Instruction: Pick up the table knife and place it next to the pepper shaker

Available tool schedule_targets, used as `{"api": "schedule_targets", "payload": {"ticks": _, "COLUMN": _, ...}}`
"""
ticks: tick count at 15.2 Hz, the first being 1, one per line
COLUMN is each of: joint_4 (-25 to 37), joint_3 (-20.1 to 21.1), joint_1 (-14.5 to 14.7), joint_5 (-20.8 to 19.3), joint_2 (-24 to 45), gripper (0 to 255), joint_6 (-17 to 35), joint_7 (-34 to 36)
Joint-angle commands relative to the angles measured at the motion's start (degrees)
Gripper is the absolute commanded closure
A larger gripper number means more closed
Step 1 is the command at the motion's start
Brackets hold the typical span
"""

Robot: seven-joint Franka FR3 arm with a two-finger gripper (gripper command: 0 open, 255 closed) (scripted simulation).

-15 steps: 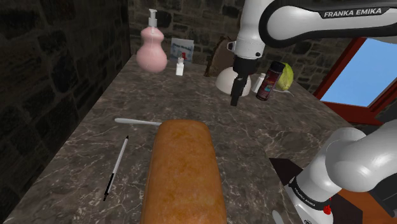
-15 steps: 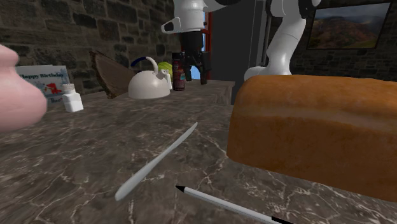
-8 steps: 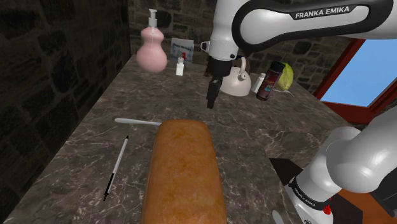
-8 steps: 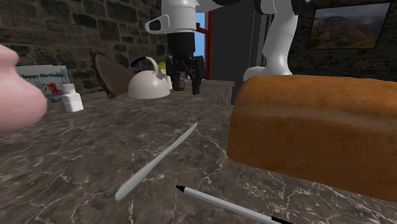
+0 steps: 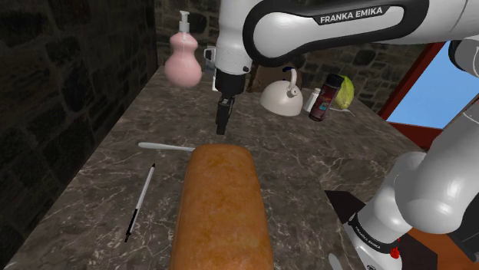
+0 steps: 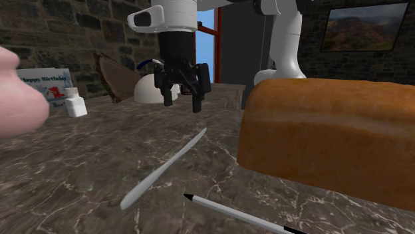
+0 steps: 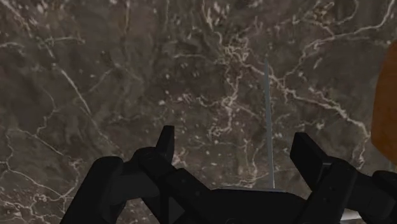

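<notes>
Gripper (image 5: 222, 126) empty, fingers spread, hanging above the marble counter (image 5: 307, 153). The table knife (image 5: 166, 146) lies flat beside the bread loaf (image 5: 219, 207), ungrasped. Pickup and carry to the pepper shaker (image 5: 323, 98) — well apart — both remain.

Bread loaf (image 5: 221, 211) beside pen (image 5: 140, 202) — kettle (image 5: 281, 98) and pink dispenser (image 5: 183, 65) farther back

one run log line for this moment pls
stage: pre-grasp | gripper: open, empty, above counter | table knife: flat on counter, untouched, beside bread loaf | placed: not yet
</notes>
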Motion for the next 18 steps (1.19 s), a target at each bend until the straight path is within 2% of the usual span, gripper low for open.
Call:
{"api": "schedule_targets", "payload": {"ticks": 1, "joint_4": 3.4, "joint_3": 1.1, "joint_1": 1.0, "joint_5": -1.1, "joint_2": 3.5, "gripper": 0, "joint_6": 0.8, "joint_7": -0.1}}
{"api": "schedule_targets", "payload": {"ticks": 8, "joint_4": 16.0, "joint_3": 4.2, "joint_1": 5.5, "joint_5": -5.8, "joint_2": 14.9, "gripper": 0, "joint_6": 1.5, "joint_7": -0.3}}
{"api": "schedule_targets", "payload": {"ticks": 18, "joint_4": 12.6, "joint_3": 4.0, "joint_1": 5.8, "joint_5": -6.7, "joint_2": 16.8, "gripper": 0, "joint_6": 6.7, "joint_7": 0.3}}
